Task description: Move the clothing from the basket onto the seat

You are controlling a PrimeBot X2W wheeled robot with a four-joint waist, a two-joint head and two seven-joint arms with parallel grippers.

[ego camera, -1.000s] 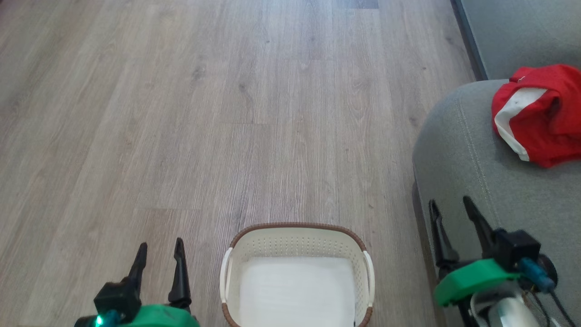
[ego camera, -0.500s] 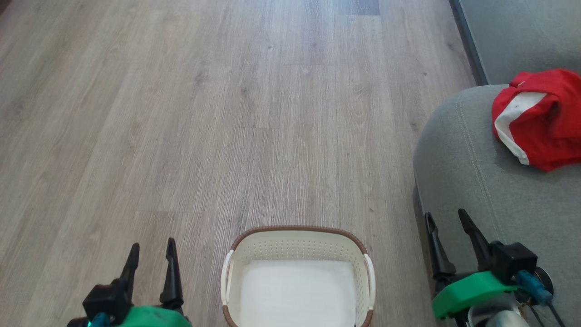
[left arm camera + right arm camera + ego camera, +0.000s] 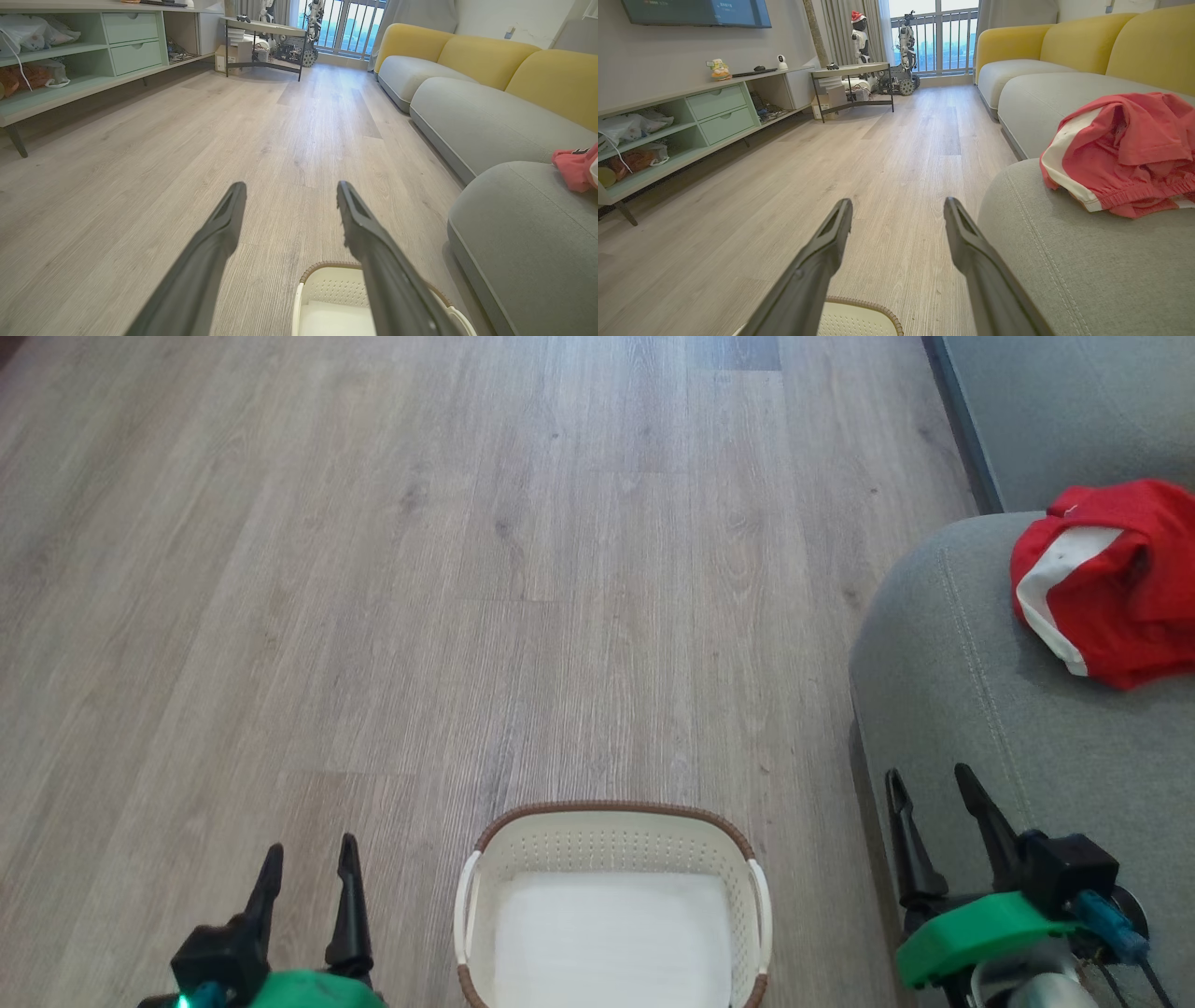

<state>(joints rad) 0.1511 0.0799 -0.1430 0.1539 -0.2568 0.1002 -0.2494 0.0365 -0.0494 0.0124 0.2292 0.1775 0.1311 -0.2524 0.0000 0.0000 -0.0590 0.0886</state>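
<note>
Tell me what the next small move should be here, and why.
Probably a slight downward head tilt to check the near end of the basket, which the frame cuts off; otherwise the job looks done. The visible basket floor is bare, the clothing lies on the seat, and the left end effector and right end effector are open, holding nothing.

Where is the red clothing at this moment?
In the head view the clothing lies at the right, on the seat, beyond the right hand and apart from the basket.
</note>
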